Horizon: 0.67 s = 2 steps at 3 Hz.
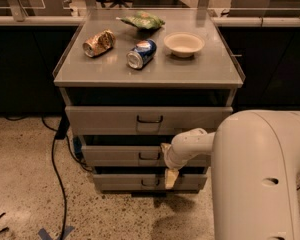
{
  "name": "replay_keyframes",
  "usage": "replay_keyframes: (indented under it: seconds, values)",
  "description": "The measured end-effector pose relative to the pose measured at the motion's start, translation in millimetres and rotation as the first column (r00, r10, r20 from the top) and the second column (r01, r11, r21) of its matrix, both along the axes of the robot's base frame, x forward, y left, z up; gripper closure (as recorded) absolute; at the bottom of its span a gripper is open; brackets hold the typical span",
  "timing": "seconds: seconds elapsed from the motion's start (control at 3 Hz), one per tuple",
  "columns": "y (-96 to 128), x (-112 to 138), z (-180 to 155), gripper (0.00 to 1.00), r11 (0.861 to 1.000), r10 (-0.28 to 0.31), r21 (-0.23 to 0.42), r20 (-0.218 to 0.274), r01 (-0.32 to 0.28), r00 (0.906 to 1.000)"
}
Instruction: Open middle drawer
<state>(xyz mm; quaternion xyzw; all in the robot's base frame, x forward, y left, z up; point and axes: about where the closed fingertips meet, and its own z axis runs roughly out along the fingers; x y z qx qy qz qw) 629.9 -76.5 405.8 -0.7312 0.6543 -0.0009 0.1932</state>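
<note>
The grey cabinet has three drawers. The middle drawer (120, 155) has a low flat front with a small dark loop handle (149, 156) at its centre. It lies between the taller top drawer (105, 120) and the bottom drawer (120, 182). My gripper (168, 162) is in front of the middle drawer, just right of the handle and not on it. Its two tan fingertips (171, 178) stand apart one above the other, open and empty. The white arm (260, 174) fills the lower right and hides the drawers' right ends.
On the cabinet top (190, 71) lie a crushed gold can (99, 43), a blue can (141, 53) on its side, a green bag (144, 20) and a white bowl (184, 43). A black cable (55, 159) runs down the speckled floor at the left. Dark counters stand behind.
</note>
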Motion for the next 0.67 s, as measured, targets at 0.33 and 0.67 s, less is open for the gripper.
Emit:
replay_keyframes:
  seconds: [0.33, 0.67]
  values:
    - [1.2, -3.4, -0.6, 0.0, 1.0, 0.011, 0.02, -0.004, -0.011, 0.9999]
    - [4.0, -7.0, -3.9, 0.0, 0.997, 0.037, 0.07, -0.014, -0.036, 0.9992]
